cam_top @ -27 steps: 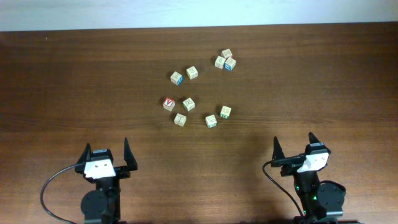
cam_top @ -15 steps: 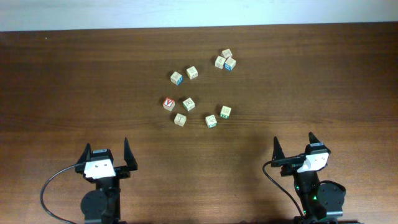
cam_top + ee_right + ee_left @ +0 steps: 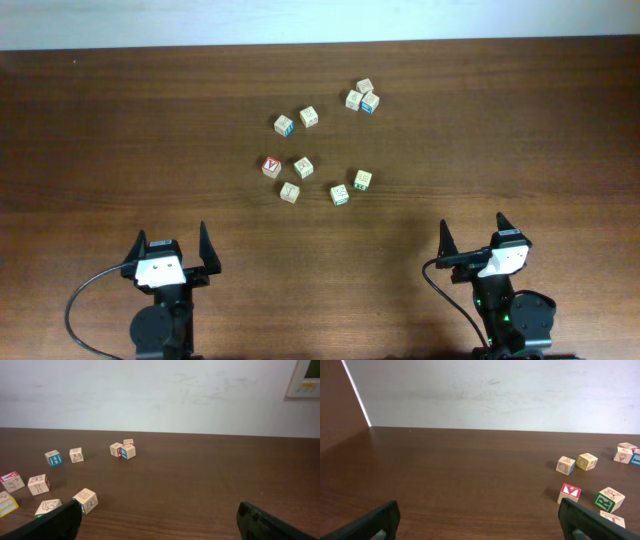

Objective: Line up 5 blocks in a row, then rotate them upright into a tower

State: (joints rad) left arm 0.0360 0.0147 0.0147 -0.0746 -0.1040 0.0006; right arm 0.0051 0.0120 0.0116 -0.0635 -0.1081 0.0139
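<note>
Closest to us, our left gripper and right gripper sit near the front edge of the table, jaws spread wide, gripping nothing. Mid-table, well apart from both, the five blocks lie loosely clustered, the red-lettered block leftmost. Farther back, five more cubes lie scattered.

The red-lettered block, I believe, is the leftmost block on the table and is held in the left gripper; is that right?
Not quite: the red-lettered block is indeed the leftmost, but it is not held. It lies free on the table, well ahead of the left gripper, whose jaws stand open and empty. The overhead view shows this.
</note>
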